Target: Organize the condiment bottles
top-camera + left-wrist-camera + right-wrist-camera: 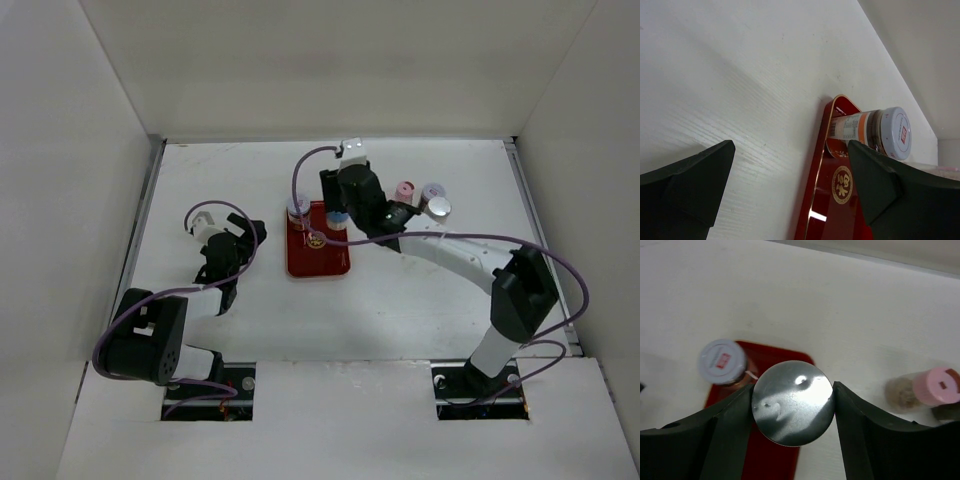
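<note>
Two jars are at the red tray (318,262): a pale-capped jar (298,208) on its far corner, a silver-capped jar (790,390) clamped in the right hand (793,407) over its edge. Three more jars (432,190) stand nearby on the tabletop (220,170). The left hand (790,155) gapes, empty.

You've got one silver-capped jar (792,402) upright, pinched between the right end effector's (792,406) fingers over the red tray's (771,352) edge. Pale-capped jar (721,361), orange label, stands upright on the tray's far corner. Three more stand clustered on the bench (200,170), off to the right: pink-capped jar (405,189), lavender-capped jar (432,190), second silver-capped one (439,208).
</note>
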